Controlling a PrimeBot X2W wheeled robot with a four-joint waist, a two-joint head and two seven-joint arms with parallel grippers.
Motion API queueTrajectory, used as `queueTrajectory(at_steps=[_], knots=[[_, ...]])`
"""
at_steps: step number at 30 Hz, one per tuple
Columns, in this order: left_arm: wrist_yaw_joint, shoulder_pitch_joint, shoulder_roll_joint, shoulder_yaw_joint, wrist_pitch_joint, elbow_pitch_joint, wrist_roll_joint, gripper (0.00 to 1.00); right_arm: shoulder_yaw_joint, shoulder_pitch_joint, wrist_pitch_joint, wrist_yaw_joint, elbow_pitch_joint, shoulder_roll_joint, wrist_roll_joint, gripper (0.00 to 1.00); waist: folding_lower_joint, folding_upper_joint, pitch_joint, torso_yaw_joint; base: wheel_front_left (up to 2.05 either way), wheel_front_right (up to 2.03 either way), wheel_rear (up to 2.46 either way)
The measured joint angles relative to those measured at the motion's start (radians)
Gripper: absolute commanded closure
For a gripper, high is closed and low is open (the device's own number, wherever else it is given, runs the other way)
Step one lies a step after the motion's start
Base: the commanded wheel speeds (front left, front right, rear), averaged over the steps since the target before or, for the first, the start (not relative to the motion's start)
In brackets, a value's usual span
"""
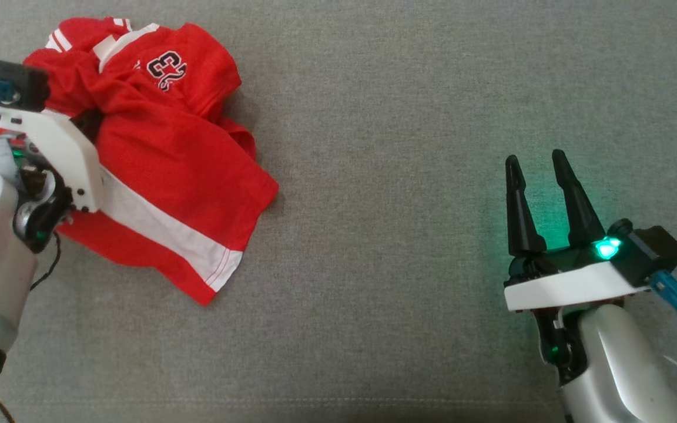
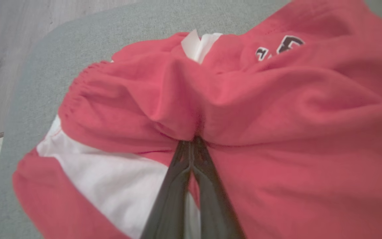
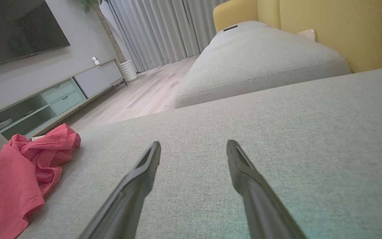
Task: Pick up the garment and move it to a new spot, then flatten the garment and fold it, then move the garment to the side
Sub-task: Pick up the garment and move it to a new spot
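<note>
Red garment [image 1: 168,147] lies bunched on the grey cushion [image 1: 403,176], far left. The left gripper [image 2: 192,141] pinches its cloth (fingers tight together); the right gripper [image 1: 535,157] sits well apart, fingers wide.

The garment [image 1: 162,147] lay on the sofa seat [image 1: 385,176], toward its left side. The left gripper [image 2: 192,141] sat at the garment's left edge, touching a fold. The right gripper [image 1: 536,157] hung well apart to the right, over bare seat. Beyond it lay another cushion [image 3: 260,56], with floor [image 3: 144,96] and a cabinet [image 3: 55,99] to the left.
</note>
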Motion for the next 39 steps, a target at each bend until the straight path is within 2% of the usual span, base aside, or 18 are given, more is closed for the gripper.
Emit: queueTrajectory(at_steps=[11, 18, 27, 35, 39], knots=[[0.004, -0.045, 0.013, -0.012, -0.288, 0.032, 0.030, 1.00, 0.008, 0.004, 0.000, 0.000, 0.020, 0.000, 0.006, 0.00, 0.0000, 0.0000, -0.084, 0.002, 0.00, 0.00, 0.00], [0.048, -0.060, 0.024, -0.004, -0.392, -0.062, 0.047, 1.00, 0.012, 0.026, 0.000, 0.000, 0.034, 0.000, 0.022, 0.00, 0.0000, 0.0000, -0.165, 0.001, 0.00, 0.00, 0.00], [0.119, -0.054, 0.036, 0.022, -0.411, -0.255, 0.047, 1.00, 0.019, 0.072, 0.000, 0.000, 0.049, 0.000, 0.045, 0.00, -0.0001, 0.0001, -0.240, 0.000, 0.00, 0.00, 0.00], [0.169, -0.001, 0.040, 0.018, -0.362, -0.430, 0.045, 1.00, 0.027, 0.072, 0.000, 0.000, 0.050, 0.000, 0.056, 0.00, -0.0001, 0.0000, -0.260, -0.009, 0.00, 0.00, 0.00], [0.178, 0.000, 0.017, 0.006, -0.321, -0.504, 0.024, 1.00, 0.027, 0.072, 0.000, 0.000, 0.049, 0.000, 0.065, 0.00, -0.0001, 0.0000, -0.259, -0.028, 0.00, 0.00, 0.00]])
